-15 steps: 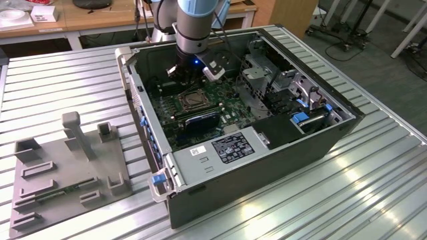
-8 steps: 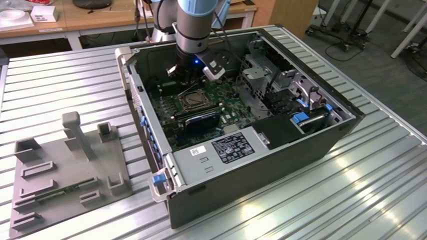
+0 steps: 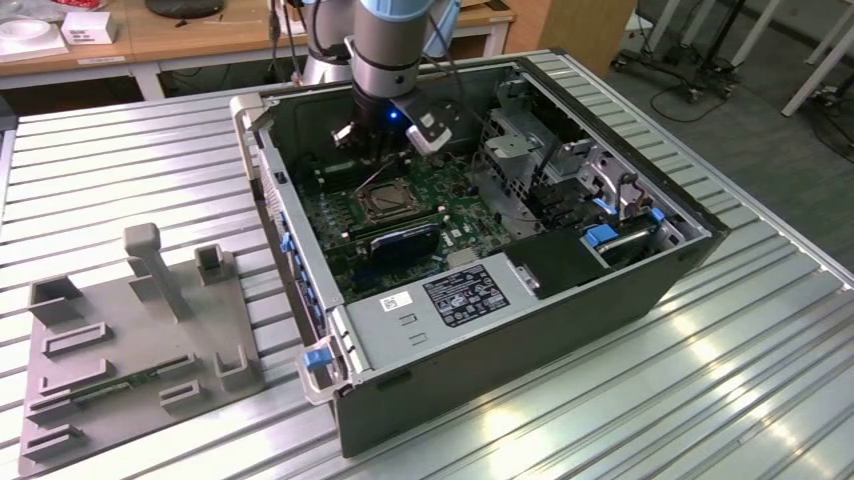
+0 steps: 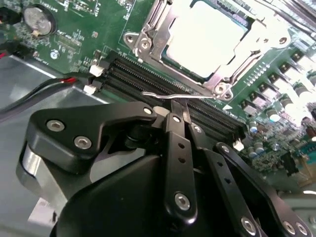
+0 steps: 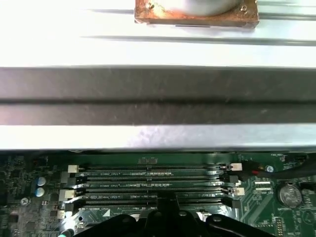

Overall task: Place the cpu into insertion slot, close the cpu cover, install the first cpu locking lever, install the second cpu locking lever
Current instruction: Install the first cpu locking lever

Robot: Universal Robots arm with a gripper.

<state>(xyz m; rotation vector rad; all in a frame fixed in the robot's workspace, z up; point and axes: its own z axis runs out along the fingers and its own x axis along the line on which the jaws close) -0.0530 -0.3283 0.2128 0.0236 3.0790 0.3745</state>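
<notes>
The pale silvery cpu [image 4: 207,34] lies in the insertion slot [image 3: 380,200] on the green motherboard inside the open computer case. The silvery cpu cover [image 4: 154,22] lies flat around the cpu's edges. A thin wire locking lever [image 4: 163,95] slants up from the socket's corner beside the black memory slots [image 5: 153,180]. My gripper [image 4: 180,112] is shut, with its black fingertips [image 4: 174,118] right at this lever, above the memory slots. In the exterior view the gripper [image 3: 375,163] hangs just behind the socket. I cannot tell whether the tips press on the lever.
The case wall [image 5: 158,98] rises close behind the memory slots. A coin battery [image 4: 38,19] and a red and black cable [image 4: 44,86] lie beside them. A metal drive cage [image 3: 534,150] stands on the exterior view's right of the board. A grey fixture plate [image 3: 134,340] lies left of the case.
</notes>
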